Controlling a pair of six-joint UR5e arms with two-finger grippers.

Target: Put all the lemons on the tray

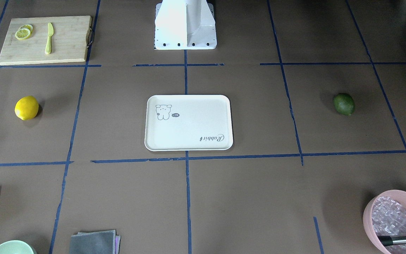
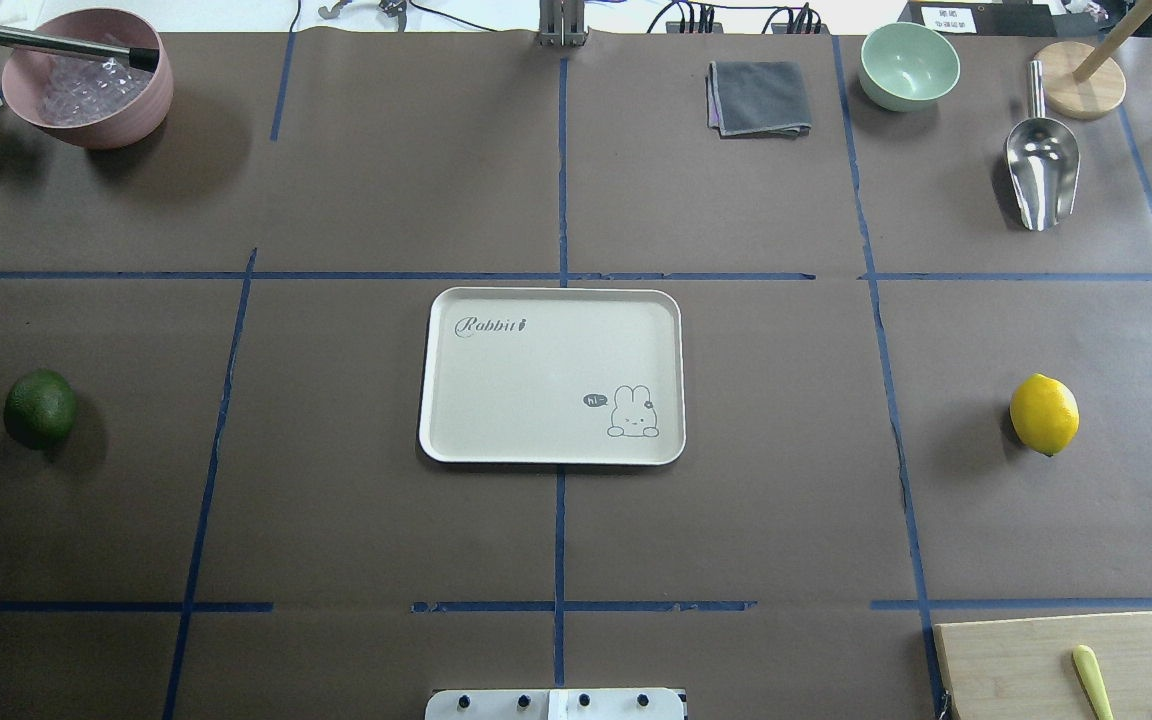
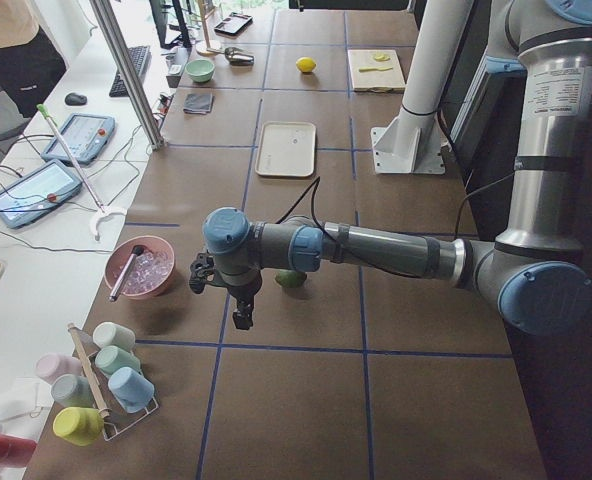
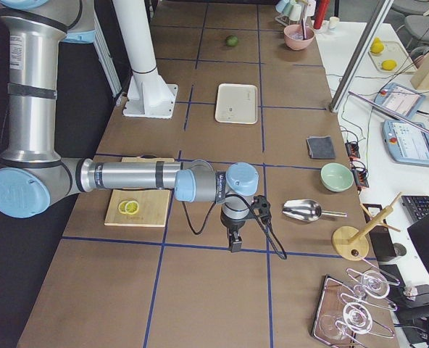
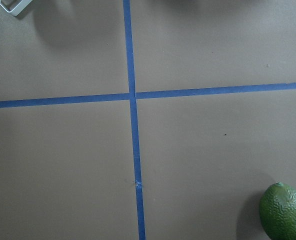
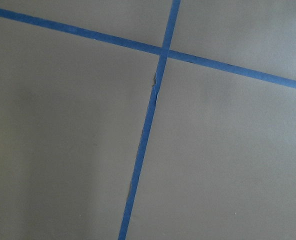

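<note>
Brown table (image 2: 336, 520), both jaws aloft, opening unclear

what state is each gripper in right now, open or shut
Left gripper: cannot tell, seen only from the side.
Right gripper: cannot tell, seen only from the side.

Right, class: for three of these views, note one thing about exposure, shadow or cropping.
Front-facing view: the robot base is largely blown out to white, detail lost. Overhead view: soft-edged shadows lie beside the green lemon and the yellow lemon, each toward the tray. Left wrist view: the green lemon is cropped by the corner, yet its dimpled skin is sharp.
</note>
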